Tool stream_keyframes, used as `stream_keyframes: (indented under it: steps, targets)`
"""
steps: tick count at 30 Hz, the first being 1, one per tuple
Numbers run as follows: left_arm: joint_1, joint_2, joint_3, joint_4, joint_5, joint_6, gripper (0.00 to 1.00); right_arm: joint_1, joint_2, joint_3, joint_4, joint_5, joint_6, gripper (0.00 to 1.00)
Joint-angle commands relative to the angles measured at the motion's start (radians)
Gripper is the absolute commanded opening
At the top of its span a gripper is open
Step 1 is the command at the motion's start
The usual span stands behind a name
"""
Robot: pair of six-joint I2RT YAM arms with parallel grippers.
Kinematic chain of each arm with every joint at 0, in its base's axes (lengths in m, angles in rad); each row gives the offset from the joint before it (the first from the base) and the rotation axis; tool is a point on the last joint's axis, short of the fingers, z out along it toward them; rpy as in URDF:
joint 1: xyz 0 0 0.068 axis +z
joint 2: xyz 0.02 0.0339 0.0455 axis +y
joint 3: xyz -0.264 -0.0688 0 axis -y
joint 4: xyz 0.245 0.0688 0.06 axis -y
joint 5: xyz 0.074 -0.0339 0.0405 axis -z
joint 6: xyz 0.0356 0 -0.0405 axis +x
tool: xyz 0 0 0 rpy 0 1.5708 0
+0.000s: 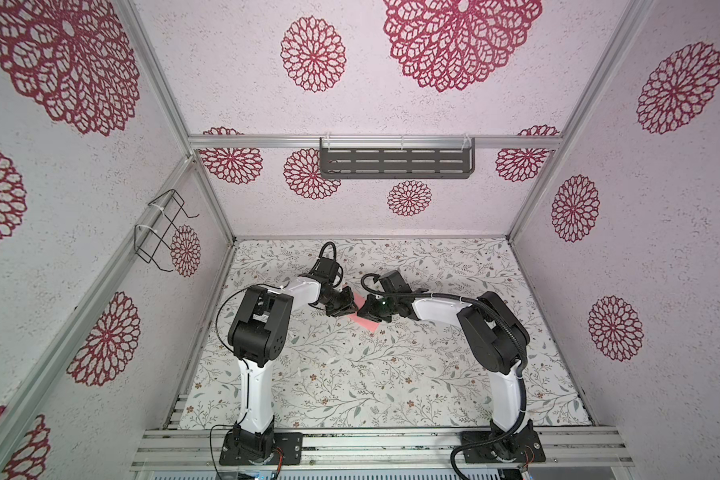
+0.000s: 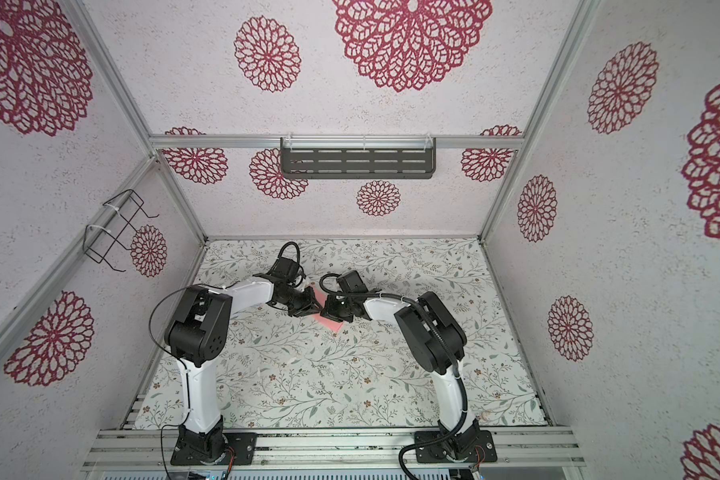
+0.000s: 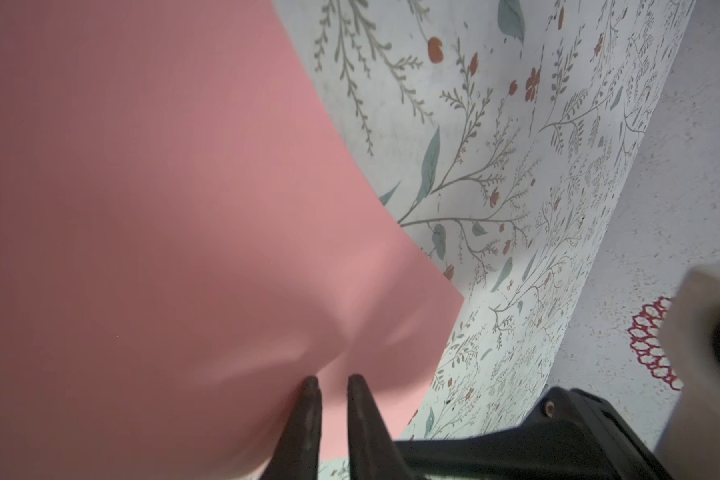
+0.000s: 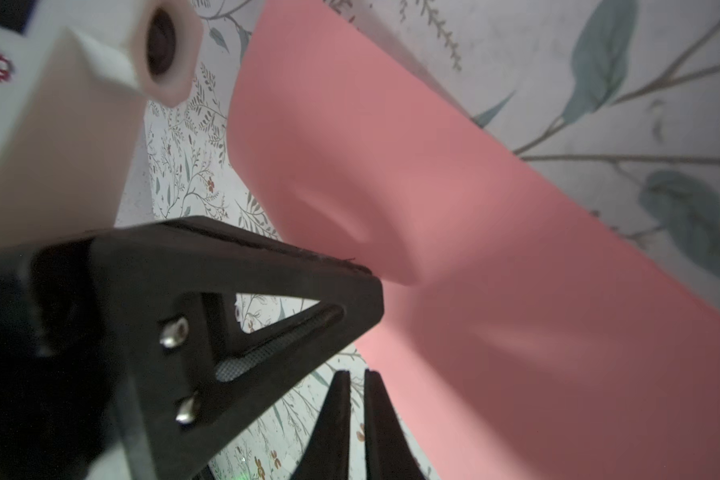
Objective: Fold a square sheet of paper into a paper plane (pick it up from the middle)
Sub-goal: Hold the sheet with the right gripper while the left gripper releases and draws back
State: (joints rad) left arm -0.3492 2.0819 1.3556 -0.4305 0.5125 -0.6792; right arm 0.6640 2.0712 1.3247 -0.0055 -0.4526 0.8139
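The square sheet of paper (image 1: 364, 323) (image 2: 329, 324), plain salmon pink, lies on the floral mat mid-table, mostly hidden under both grippers in both top views. My left gripper (image 3: 332, 381) (image 1: 352, 309) has its tips set on the sheet (image 3: 163, 208), a slim gap between them. The paper puckers just ahead of the tips but is smooth between them. One left finger (image 4: 308, 299) presses the sheet (image 4: 495, 270) beside a dimple. My right gripper (image 4: 356, 374) (image 1: 365, 311) sits tip to tip with the left at the sheet's edge, shut to a thin slit showing only mat.
The floral mat (image 1: 350, 374) covers the table. A dark slotted shelf (image 1: 395, 160) hangs on the back wall and a wire rack (image 1: 161, 230) on the left wall. Aluminium rails (image 1: 375, 446) carry both arm bases at the front edge.
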Motion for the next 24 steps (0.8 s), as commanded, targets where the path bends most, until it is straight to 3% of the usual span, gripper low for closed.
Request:
stream_keyframes:
  steps: [1,24]
  targets:
    - [-0.002,-0.029,-0.004,-0.003,0.011,0.03,0.16,-0.004,0.021,0.025,-0.076,-0.033,-0.005,0.12]
    - [0.032,-0.074,-0.093,-0.031,-0.038,0.131,0.14,-0.013,0.056,0.032,-0.152,-0.012,-0.037,0.12]
